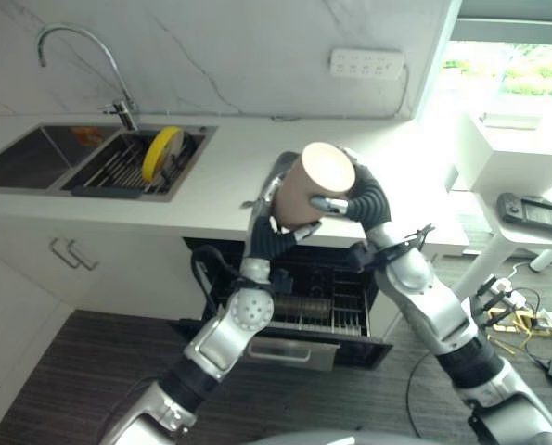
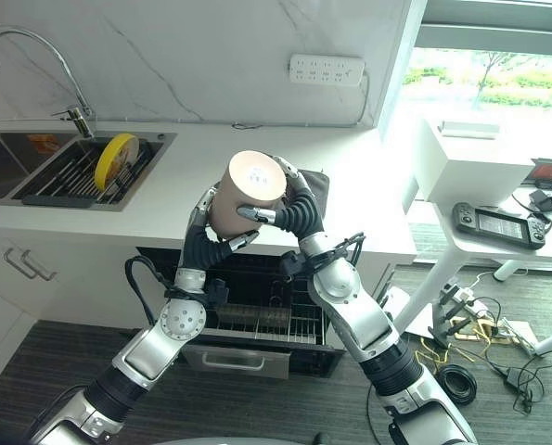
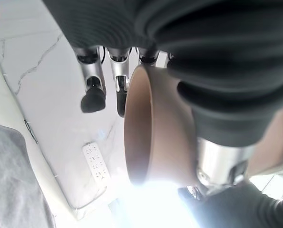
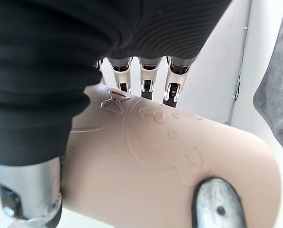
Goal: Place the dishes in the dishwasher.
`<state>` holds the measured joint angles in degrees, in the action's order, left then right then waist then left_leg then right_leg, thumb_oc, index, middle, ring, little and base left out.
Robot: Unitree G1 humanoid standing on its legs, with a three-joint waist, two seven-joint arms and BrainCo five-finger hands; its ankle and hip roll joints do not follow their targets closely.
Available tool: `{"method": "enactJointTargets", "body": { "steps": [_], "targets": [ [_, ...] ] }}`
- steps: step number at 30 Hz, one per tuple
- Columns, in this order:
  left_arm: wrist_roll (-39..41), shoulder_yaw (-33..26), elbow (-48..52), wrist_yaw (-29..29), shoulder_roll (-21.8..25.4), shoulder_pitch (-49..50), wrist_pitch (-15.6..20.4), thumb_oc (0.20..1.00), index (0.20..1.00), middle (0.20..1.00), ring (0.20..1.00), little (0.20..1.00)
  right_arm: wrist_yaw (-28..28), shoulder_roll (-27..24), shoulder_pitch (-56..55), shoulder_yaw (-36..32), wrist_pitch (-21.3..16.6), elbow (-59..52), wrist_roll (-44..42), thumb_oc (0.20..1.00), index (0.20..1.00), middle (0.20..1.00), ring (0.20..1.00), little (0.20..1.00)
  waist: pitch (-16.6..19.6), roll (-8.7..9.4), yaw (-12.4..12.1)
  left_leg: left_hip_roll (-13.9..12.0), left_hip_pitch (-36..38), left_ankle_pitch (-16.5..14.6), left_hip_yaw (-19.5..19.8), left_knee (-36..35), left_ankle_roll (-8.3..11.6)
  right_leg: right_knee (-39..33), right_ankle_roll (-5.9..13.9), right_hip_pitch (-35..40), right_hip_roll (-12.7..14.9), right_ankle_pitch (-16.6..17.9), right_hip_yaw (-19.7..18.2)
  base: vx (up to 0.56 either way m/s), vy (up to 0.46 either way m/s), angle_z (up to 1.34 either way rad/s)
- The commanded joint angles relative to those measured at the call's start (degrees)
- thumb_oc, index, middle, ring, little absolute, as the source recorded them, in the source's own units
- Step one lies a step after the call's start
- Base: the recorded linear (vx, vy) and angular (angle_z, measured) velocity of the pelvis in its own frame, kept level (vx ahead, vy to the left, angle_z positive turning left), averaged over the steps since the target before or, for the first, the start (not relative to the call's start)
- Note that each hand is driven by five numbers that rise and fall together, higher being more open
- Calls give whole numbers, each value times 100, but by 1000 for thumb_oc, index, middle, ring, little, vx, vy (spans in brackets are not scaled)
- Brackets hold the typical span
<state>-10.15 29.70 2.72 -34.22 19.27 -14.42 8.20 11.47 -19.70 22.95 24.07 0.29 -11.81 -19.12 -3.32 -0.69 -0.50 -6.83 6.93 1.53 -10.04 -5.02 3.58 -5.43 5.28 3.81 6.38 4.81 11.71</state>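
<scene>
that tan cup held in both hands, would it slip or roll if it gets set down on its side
The tan cup looks rigid and smooth, so it may slide in the right hand and left hand curled round it. Its round wall suggests it would roll on the white counter. It is probably light, though that can't be confirmed.

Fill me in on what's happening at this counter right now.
The robot holds a tan cup up in the air between both hands, above the pulled-out dishwasher rack. The right robot hand is curled around its side, and the left robot hand grips it from the other side. A yellow plate stands on edge in the sink rack, not yet loaded.
</scene>
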Motion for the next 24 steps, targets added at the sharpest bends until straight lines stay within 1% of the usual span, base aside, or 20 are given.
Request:
{"method": "enactJointTargets", "body": {
  "steps": [1,2,4,8,10,13,14,18,20,22,24],
  "targets": [
    [-151,196,195,-131,166,-714,371,1000,1000,1000,1000,1000,-37,179,788,-216,-476,-239,186,200,200,200,200,200,-89,460,-58,-399,129,-616,82,2,68,43,343,436,542,-535,66,0,0,0],
    [-102,187,193,-55,167,-701,397,1000,1000,1000,1000,1000,-30,165,779,-231,-495,-252,214,200,200,200,200,200,-88,461,-57,-400,130,-616,80,2,70,43,341,439,542,-538,66,0,0,0],
    [73,164,159,40,167,-642,231,1000,1000,1000,1000,1000,123,156,707,-303,-484,-378,145,200,200,200,200,200,-99,451,-45,-400,134,-612,79,2,72,43,341,444,538,-537,56,0,0,0],
    [446,106,76,161,166,-530,-13,1000,1000,1000,1000,1000,137,138,584,-408,-521,-451,229,200,200,200,200,200,-106,425,-35,-386,134,-608,83,2,70,43,341,442,537,-540,60,0,0,0],
    [669,47,57,290,172,-438,-35,1000,1000,1000,1000,1000,147,99,537,-475,-541,-496,215,200,200,200,200,200,-113,414,-39,-387,132,-603,81,2,69,43,340,440,541,-538,69,0,0,0],
    [1616,-111,18,885,137,-134,-221,1000,1000,1000,1000,1000,155,-17,291,-680,-590,-562,244,200,200,200,200,200,-143,383,-37,-386,131,-583,82,2,70,43,341,437,541,-527,81,0,0,0],
    [1818,-210,45,1041,119,-9,-220,1000,1000,1000,1000,1000,147,-48,203,-754,-622,-551,257,200,200,200,200,200,-147,364,-42,-395,151,-622,84,2,81,43,350,456,538,-562,92,0,0,0],
    [2129,-400,83,1090,158,196,-213,1000,1000,1000,1000,1000,143,-150,15,-909,-674,-612,289,200,200,200,200,200,-187,323,-33,-401,156,-602,77,2,88,43,347,463,537,-562,107,0,0,0],
    [2286,-562,118,1307,195,324,-253,1000,1000,1000,1000,1000,92,-218,-111,-1024,-733,-626,328,200,200,200,200,200,-198,304,-40,-401,151,-594,83,2,90,43,347,463,543,-560,125,0,0,0],
    [2335,-786,222,1341,281,486,-288,1000,1000,1000,1000,1000,10,-337,-300,-1187,-749,-716,307,200,200,200,200,200,-213,282,-41,-398,151,-586,92,2,89,43,346,465,546,-558,134,0,0,0],
    [2319,-1170,373,1362,426,690,-246,1000,1000,1000,1000,1000,-129,-497,-600,-1432,-819,-860,116,200,200,200,200,200,-241,260,-38,-401,134,-562,92,2,94,43,343,452,554,-550,144,0,0,0]
  ]
}}
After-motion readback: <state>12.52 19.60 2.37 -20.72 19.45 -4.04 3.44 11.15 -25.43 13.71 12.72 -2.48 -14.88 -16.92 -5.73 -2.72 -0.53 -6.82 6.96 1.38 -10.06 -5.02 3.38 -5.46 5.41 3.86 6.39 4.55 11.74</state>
